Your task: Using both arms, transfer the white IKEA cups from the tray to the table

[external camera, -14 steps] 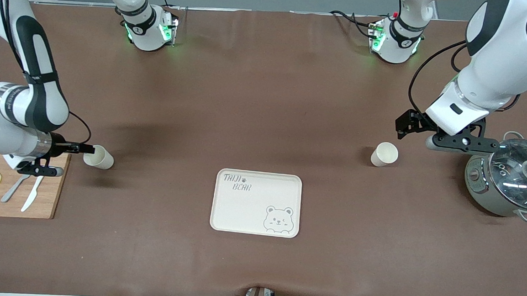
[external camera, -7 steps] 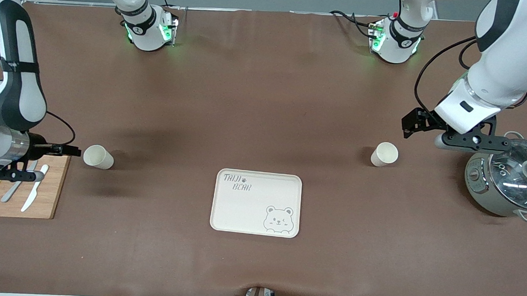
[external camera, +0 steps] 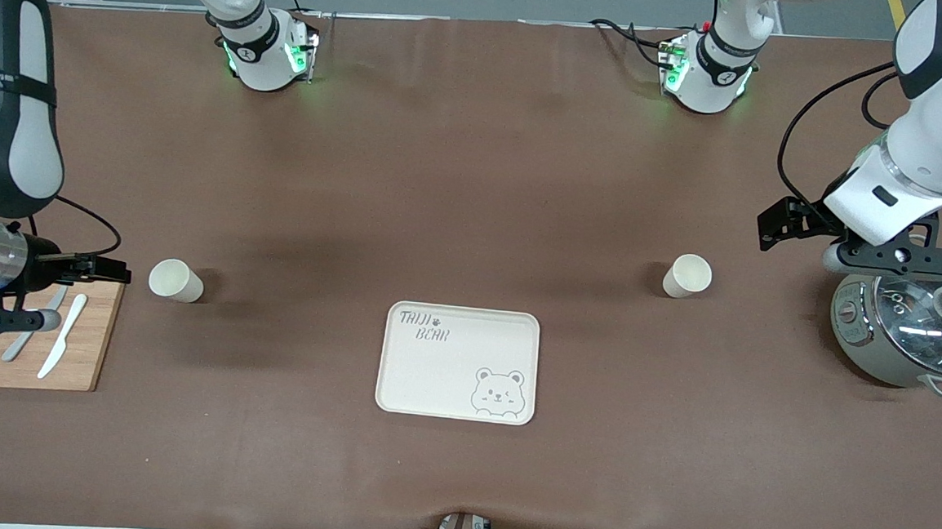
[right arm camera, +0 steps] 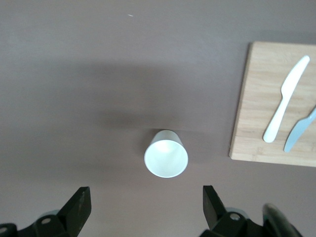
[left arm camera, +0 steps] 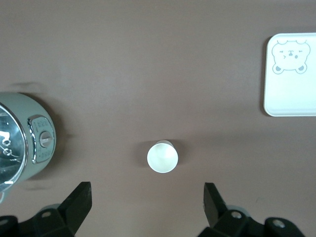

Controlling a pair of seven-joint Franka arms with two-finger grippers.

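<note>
front view: i'm looking at the tray (external camera: pixel 458 362) sitting bare on the desk (external camera: pixel 476 175), with no cup on it. one white cup (external camera: pixel 176 280) is standing on the desk toward the right arm's end from the tray, and the other white cup (external camera: pixel 688 275) is standing toward the left arm's end, a little farther from the camera than the tray. by my reading, both cups are already placed and only clearing the arms away is remaining. the right gripper (external camera: pixel 115 269) is hanging over the cutting board (external camera: pixel 24 343) edge, toward the right arm's end from the tray, apart from its cup. the left gripper (external camera: pixel 776 226) is hanging over the desk beside the pot (external camera: pixel 909 324), toward the left arm's end from the tray, holding nothing.

left wrist view: i'm seeing the fingers (left arm camera: pixel 76 202) spread wide, the cup upright on the mat between them but well below, with the tray's bear corner showing.

right wrist view: the fingers (right arm camera: pixel 79 207) are spread wide and empty over the other cup, the board with its knives (right arm camera: pixel 286 106) beside it.

both upper arms are cut off by the frame in the front view, and the right arm is covering part of the board.
</note>
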